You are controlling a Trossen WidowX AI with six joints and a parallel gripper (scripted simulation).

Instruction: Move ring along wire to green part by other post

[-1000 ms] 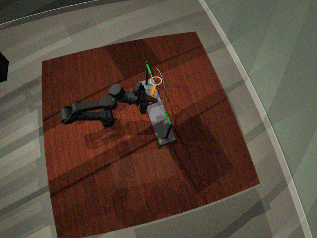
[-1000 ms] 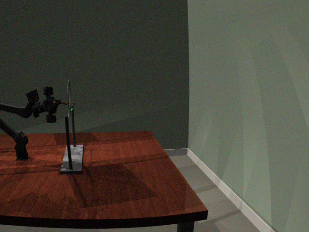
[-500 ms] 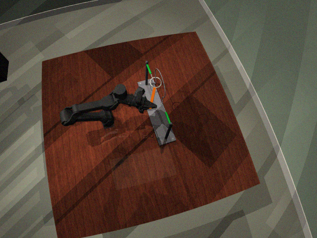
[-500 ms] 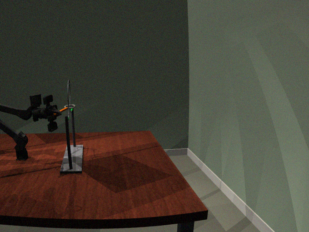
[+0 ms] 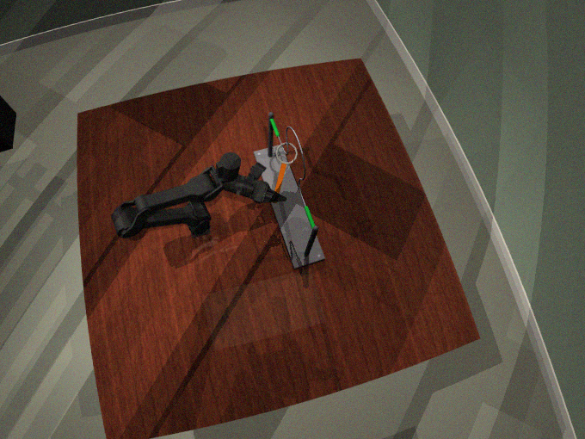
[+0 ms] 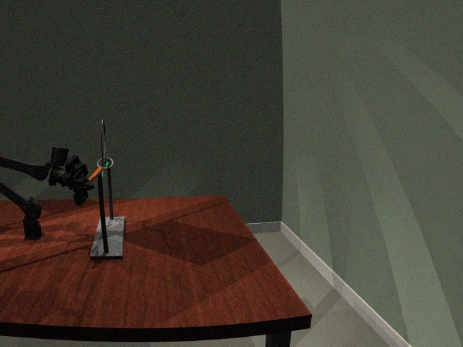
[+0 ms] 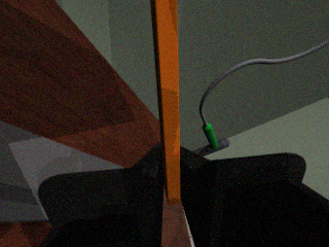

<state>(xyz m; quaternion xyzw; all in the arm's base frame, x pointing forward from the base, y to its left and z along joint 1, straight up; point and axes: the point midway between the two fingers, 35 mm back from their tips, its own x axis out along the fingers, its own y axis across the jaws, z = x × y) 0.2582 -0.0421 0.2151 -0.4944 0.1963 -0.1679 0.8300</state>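
Ring [image 5: 282,163] [image 6: 97,165] sat around the grey wire [image 5: 304,165] [image 6: 101,143] [image 7: 258,61], near the green part [image 5: 274,127] [image 6: 107,164] at the far post [image 5: 270,137] [image 6: 110,194], contact with wire unclear. End effector [image 5: 282,197] [image 6: 90,185] [image 7: 165,147] was clamped on the orange handle [image 5: 280,176] [image 6: 94,173] [image 7: 168,102], which slanted down from the ring, above the grey base plate [image 5: 299,222] [image 6: 115,244] [image 7: 41,160]. Base plate stood on the brown worktop [image 5: 188,330] [image 6: 179,291] [image 7: 63,73], beyond it the green wall [image 6: 186,93] [image 7: 146,44].

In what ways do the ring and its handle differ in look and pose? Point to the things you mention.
The ring [image 5: 294,159] [image 6: 112,162] is pale and round, while the handle [image 5: 280,176] [image 6: 94,173] [image 7: 169,112] is orange and straight. The ring surrounds the wire; the handle slopes down from it into the end effector [image 5: 281,198] [image 6: 89,184] [image 7: 171,194]. Both are off the table.
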